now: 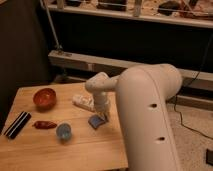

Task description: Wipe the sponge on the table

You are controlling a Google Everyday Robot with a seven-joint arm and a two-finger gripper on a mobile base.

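Dim, warm light; gripper (102,118) at sponge (94,121), seemingly shadowed.

sponge (94,121): small light-blue block, flat on the tabletop, right of centre
table (85,150): light wooden planks, level
gripper (103,118): clamped on the sponge's right edge, down at the table surface

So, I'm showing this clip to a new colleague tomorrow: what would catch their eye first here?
The bulky white robot arm fills the right half of the view, bending down to the wooden table. Its pincer is shut on the light-blue sponge towards the table's right side. Next comes the red bowl at the back left, with a blue cup nearer the front.
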